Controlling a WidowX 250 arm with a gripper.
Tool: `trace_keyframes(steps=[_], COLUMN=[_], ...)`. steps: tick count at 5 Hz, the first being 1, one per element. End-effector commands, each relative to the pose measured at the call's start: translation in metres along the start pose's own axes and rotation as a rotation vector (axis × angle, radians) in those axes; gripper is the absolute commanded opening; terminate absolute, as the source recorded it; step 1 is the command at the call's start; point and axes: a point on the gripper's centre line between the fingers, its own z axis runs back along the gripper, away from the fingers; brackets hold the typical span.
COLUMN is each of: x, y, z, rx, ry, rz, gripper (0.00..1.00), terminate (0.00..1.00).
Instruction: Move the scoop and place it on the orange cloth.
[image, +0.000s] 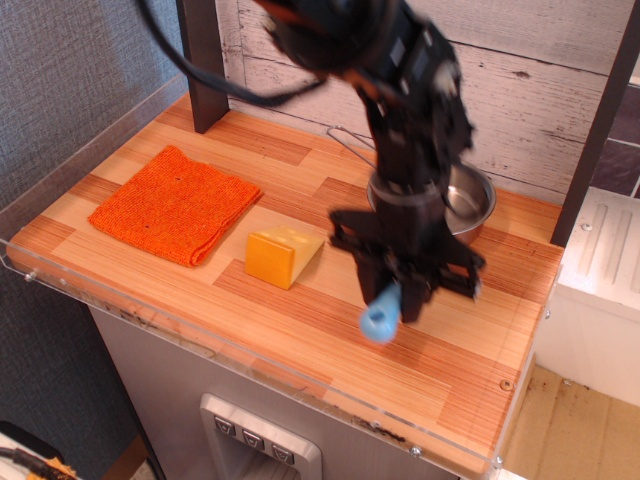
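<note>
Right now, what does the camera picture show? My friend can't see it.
A black robot gripper holds a scoop by its blue handle above a wooden table. To its left sit a cheese wedge and an orange cloth; a steel pan sits behind.

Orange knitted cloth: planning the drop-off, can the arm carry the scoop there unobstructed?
Probably yes: the gripper holds the blue-handled scoop; only the yellow cheese wedge lies near the path to the flat orange knitted cloth.

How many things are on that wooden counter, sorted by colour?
Orange: 1, the orange cloth
Yellow-orange: 1, the cheese wedge
Silver: 1, the steel pan
Light blue: 1, the scoop, held in the gripper
Total: 4
</note>
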Motion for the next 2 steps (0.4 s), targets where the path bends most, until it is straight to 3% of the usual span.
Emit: trace_keyframes(steps=[1, 2], x=[0.016, 0.017], y=[0.062, 0.099], z=[0.076, 0.074], rx=[0.052, 0.109], ry=[-0.088, -0.066], rz=[0.046, 0.067], gripper=[0.00, 0.00], terminate=[0.00, 0.00])
